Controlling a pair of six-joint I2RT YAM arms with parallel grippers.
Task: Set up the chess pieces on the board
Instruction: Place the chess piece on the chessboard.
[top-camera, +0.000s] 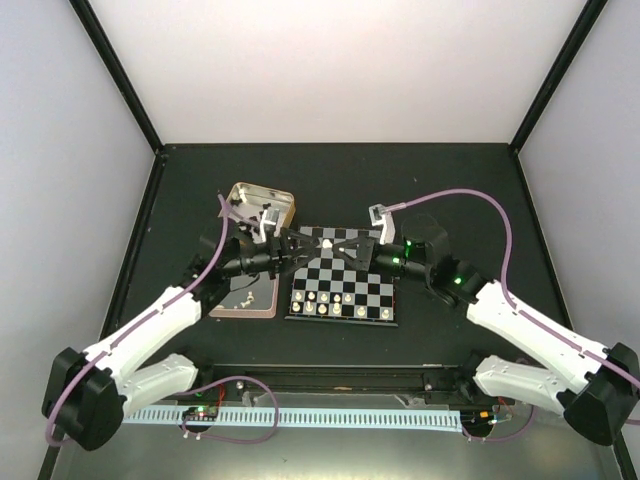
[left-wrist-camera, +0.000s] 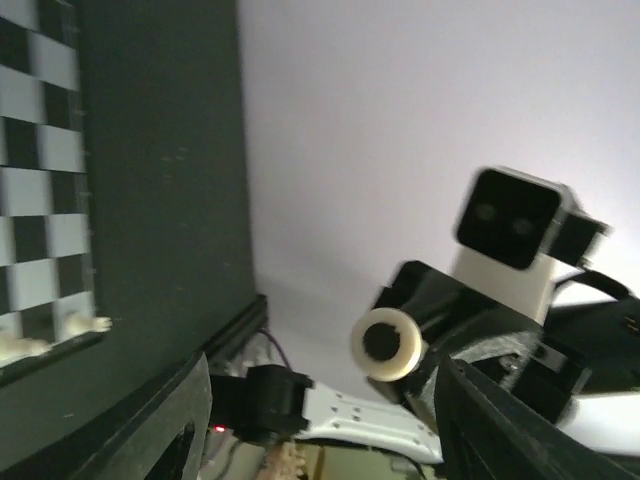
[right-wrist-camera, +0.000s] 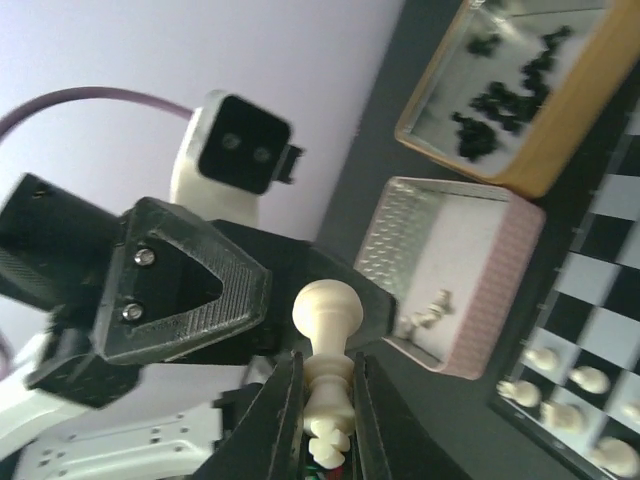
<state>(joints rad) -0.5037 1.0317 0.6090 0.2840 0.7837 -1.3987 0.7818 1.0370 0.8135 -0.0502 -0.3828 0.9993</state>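
Two grippers met over the far edge of the board (top-camera: 360, 272), about mid-width. We marked the right gripper (right-wrist-camera: 325, 400) as pinched on one cream-white piece (right-wrist-camera: 325, 335), gripped high on its body, with the round base poking out past the fingertips toward the left gripper (top-camera: 290, 243). The left jaws were spread with nothing between them, near the base of the piece but apart from it as far as we could tell.

We judged the step to be placing this piece. To do it well, the left arm should back off toward the table's left edge first. The right wrist should then turn the base downward, come down on a free square, and let go only once the base sat flat. Other white pieces (top-camera: 330, 300) stood along the board's near edge and were easy to knock.

The gold tin (right-wrist-camera: 560, 150) held black pieces. The pink tin (right-wrist-camera: 500, 290) sat by the board's left edge with a few white ones left inside.
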